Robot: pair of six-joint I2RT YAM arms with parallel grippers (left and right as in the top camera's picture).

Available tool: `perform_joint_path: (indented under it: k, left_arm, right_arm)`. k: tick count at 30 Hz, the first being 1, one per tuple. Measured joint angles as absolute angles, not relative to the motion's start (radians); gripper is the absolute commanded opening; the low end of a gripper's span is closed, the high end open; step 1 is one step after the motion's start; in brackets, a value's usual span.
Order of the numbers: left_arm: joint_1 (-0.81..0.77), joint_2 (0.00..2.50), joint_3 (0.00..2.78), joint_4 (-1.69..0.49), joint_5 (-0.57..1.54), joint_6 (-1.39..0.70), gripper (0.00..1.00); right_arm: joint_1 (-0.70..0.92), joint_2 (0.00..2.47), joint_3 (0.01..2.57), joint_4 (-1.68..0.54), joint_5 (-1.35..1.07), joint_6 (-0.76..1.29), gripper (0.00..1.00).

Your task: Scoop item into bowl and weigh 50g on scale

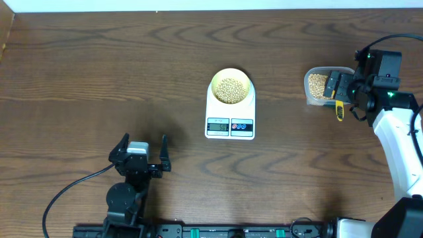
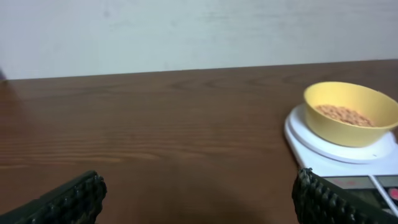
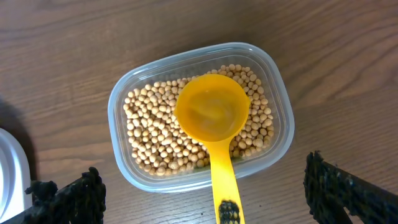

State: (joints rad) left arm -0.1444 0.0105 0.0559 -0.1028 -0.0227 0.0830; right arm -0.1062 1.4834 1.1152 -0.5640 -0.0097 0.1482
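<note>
Both grippers stand with fingers spread wide and nothing between them. Right gripper (image 3: 202, 193) hangs over a clear plastic tub (image 3: 118, 106) of beans (image 3: 149, 124), its fingers apart on either side of the tub; a yellow scoop (image 3: 212, 115) lies below it in the tub, cup up and without beans in it, its handle running back between the fingers. Left gripper (image 1: 139, 153) sits low over the bare wooden tabletop (image 1: 99, 79), its jaws apart. Ahead of it and to its right stands the white scale (image 1: 230, 112), carrying the pale-yellow bowl (image 2: 329, 99) with a layer of beans inside. Scale and tub are well apart.
</note>
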Motion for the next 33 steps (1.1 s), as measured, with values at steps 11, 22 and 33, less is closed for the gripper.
perform_joint_path:
  k: [11, 22, 33]
  left_arm:
    - [-0.099, 0.01, 0.056, -0.102, -0.03, 0.083, 0.97]
    - [-0.085, 0.01, 0.056, -0.102, -0.03, 0.083, 0.97]
    - [-0.085, 0.01, 0.056, -0.101, -0.03, 0.083, 0.97]
  right_arm:
    - [-0.106, 1.483, 1.115, -0.564, -0.01, 0.148, 0.99]
    - [-0.106, 1.483, 1.115, -0.564, -0.01, 0.148, 0.99]
    - [-0.106, 1.483, 1.115, -0.564, -0.01, 0.148, 0.99]
